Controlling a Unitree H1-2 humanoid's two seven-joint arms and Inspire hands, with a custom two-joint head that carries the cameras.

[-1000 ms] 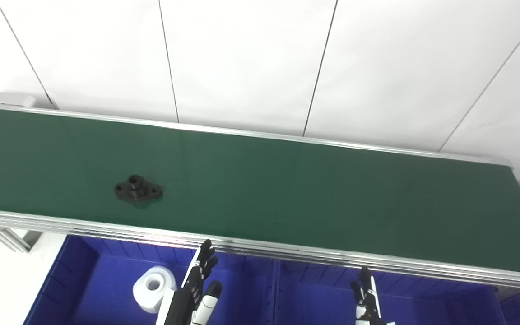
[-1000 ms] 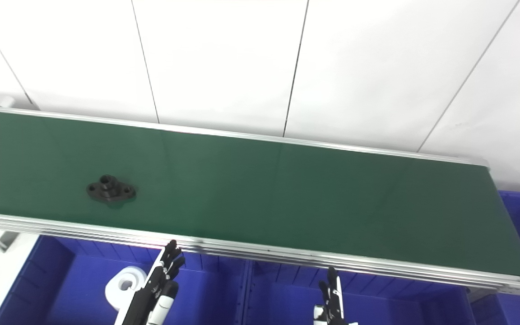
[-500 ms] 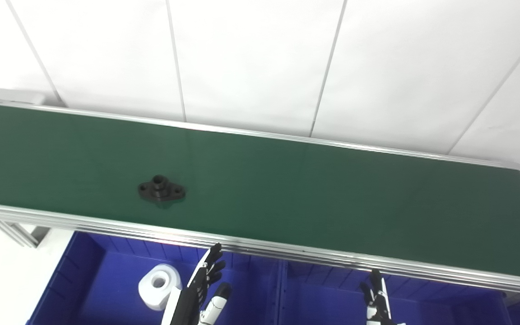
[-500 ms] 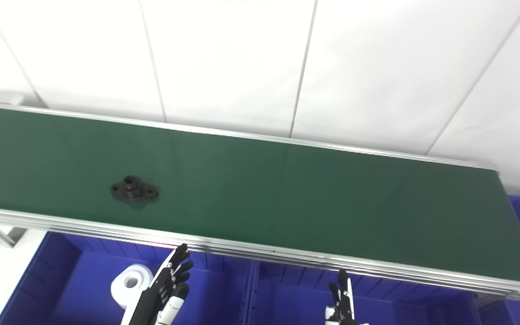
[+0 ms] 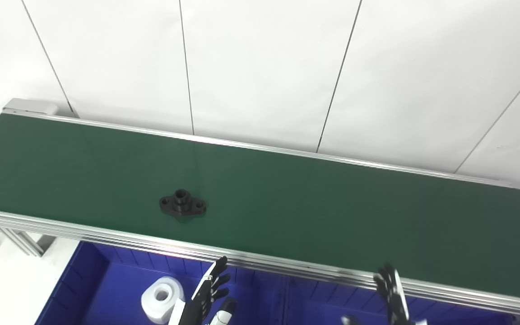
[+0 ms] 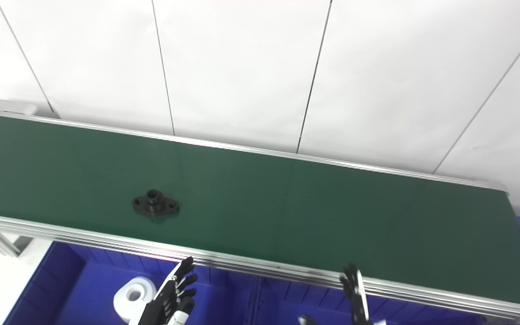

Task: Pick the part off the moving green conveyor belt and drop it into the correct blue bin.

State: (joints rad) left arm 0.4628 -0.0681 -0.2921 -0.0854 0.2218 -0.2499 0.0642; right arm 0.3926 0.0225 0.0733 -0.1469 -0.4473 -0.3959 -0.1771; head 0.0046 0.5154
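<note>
The black flanged part [image 5: 183, 205] lies flat on the green conveyor belt [image 5: 332, 212], near its front rail and left of centre.

Risk: a late reach would close behind the travelling part, or push it against the rail. Its low, flat flange gives little to grip and may slip.

The left robot hand [image 5: 208, 295] hangs over the left blue bin [image 5: 84, 289], beside a white roll [image 5: 162, 296], fingers apart, holding nothing. The right robot hand [image 5: 392, 295] appears open and empty, though mostly cropped.
</note>
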